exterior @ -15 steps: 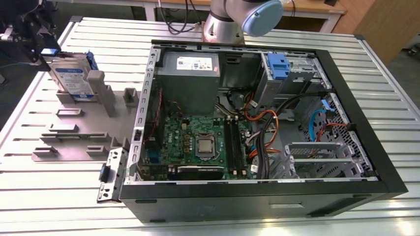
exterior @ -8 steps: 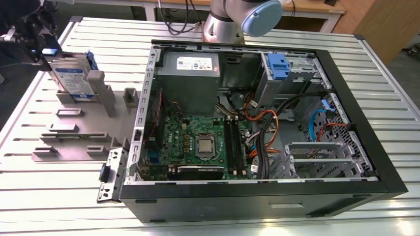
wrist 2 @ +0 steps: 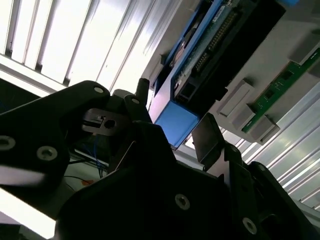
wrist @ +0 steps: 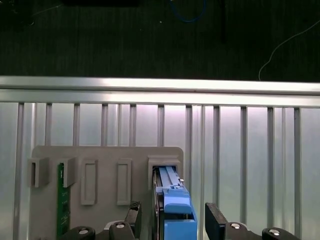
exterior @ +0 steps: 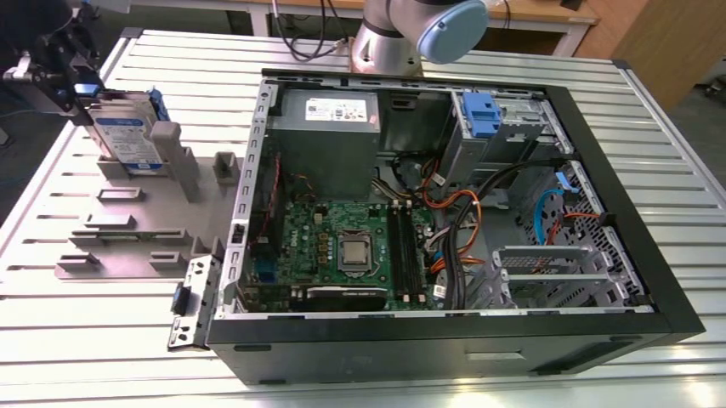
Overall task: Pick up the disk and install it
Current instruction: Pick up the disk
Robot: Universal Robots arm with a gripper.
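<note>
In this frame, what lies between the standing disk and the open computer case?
In the exterior view, grey upright posts of the holder plate stand between the disk and the computer case.

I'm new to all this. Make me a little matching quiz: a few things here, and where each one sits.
Things:
1 disk
2 gripper
3 processor
4 power supply

Places:
A on the green motherboard
B upright in the grey holder
C in the computer case, at the end nearest the arm's base
D open, astride the disk's blue end

Pairs: 1-B, 2-D, 3-A, 4-C
</note>
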